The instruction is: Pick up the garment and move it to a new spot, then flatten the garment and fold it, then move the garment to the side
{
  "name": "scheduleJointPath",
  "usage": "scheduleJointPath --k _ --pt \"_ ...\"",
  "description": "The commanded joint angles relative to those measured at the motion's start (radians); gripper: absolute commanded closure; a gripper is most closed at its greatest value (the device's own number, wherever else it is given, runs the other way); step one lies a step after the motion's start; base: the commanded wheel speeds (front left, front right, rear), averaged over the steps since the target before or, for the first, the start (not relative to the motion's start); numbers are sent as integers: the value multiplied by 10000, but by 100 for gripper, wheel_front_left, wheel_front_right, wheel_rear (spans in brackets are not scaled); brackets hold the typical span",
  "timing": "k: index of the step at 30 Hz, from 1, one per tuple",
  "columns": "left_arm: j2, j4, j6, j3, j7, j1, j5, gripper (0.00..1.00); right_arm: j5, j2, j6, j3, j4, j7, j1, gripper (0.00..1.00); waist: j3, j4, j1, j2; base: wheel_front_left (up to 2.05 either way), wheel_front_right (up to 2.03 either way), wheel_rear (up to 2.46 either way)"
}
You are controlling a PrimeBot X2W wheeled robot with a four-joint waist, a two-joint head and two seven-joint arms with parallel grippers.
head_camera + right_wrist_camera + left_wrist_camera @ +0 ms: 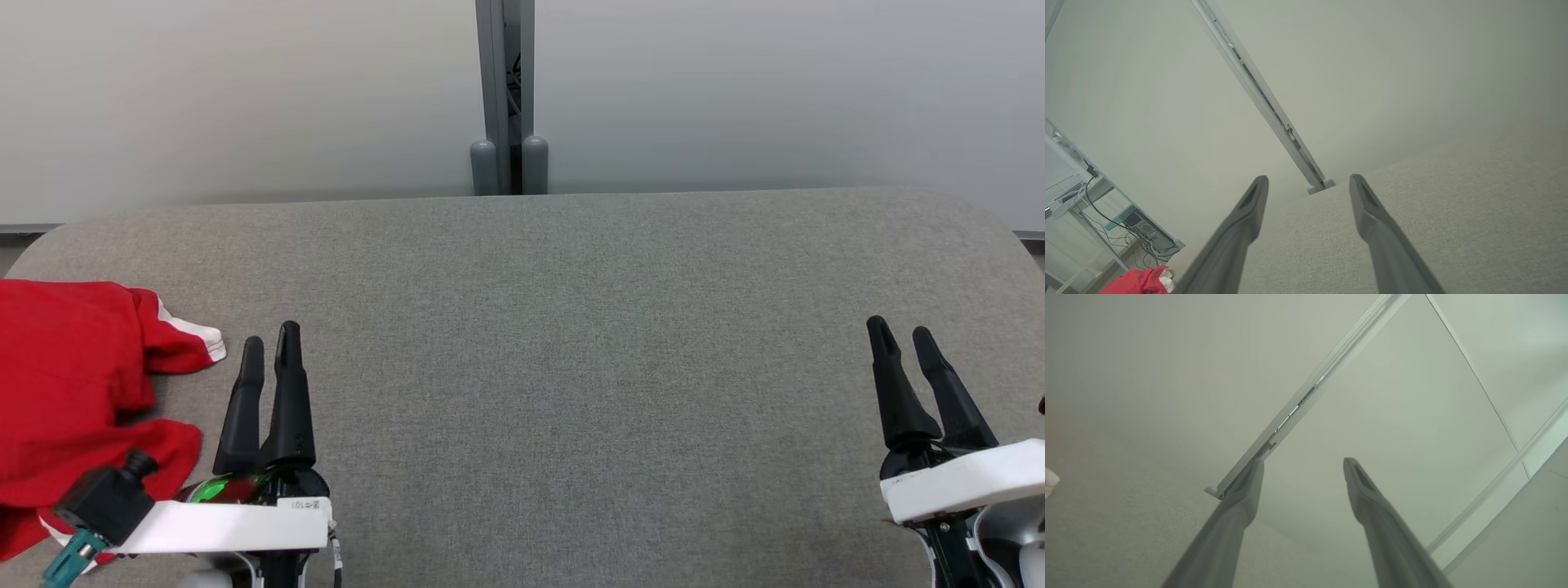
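Note:
The garment (73,392), bright red with a white sleeve tip, lies bunched at the left edge of the grey padded table (555,343). A red and white piece of the garment (1143,281) shows far off in the right wrist view, and a white sliver of it (1050,482) at the left edge of the left wrist view. My left gripper (269,343) hovers just right of the garment, open, with nothing between its fingers (1241,506). Far to the right, my right gripper (902,331) is open and empty too, fingers (1372,220) pointing toward the back wall.
A grey post (506,98) divides the pale wall panels behind the table. The table's back edge curves down at both corners. A shelf with cables and equipment (1106,212) stands beyond the table's left end.

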Motion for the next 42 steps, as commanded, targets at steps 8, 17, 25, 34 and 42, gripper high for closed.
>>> scheduleJointPath --k 8,17,25,34,42 --pt "247 279 290 -233 -65 -569 2020 0 -1665 -86 46 284 -168 -609 -205 0 21 11 0 0 0 0 0" --pt "424 643 630 -371 264 -830 3203 0 -2837 -24 46 442 -1 -1010 -62 0 0 -7 0 0 0 0 0" --pt "579 827 930 -404 612 -879 4118 0 -3693 103 47 494 307 -1399 45 0 -40 -47 0 0 0 0 0" --pt "678 902 1154 -429 803 -850 4904 0 -4435 154 50 575 643 -1795 24 0 -69 -38 0 0 0 0 0" --pt "704 926 1321 -385 942 -734 5390 0 -4706 172 52 643 1045 -2122 -16 0 -85 -47 0 0 0 0 0"
